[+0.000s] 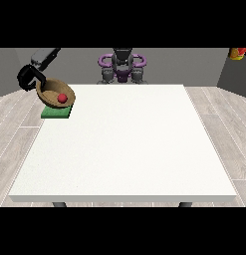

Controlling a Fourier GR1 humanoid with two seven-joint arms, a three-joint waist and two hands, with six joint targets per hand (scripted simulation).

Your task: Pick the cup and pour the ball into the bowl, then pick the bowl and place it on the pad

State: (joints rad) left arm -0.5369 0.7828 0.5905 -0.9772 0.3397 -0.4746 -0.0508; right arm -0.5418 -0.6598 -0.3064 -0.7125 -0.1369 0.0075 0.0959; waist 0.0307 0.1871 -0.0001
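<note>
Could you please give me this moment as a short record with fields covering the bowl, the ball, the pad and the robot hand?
bowl: wooden bowl, tilted toward the camera, over the pad
ball: red ball inside the bowl
pad: green pad at the white table's far corner at the view's left
robot hand: black robot hand at the view's left, at the bowl's far rim
contact: cannot tell whether the bowl touches the pad
cup: at the view's upper right edge

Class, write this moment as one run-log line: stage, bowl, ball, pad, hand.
stage: placing | bowl: tilted, over pad | ball: inside bowl | pad: green, table's corner | robot hand at view's left: on bowl's rim
</note>
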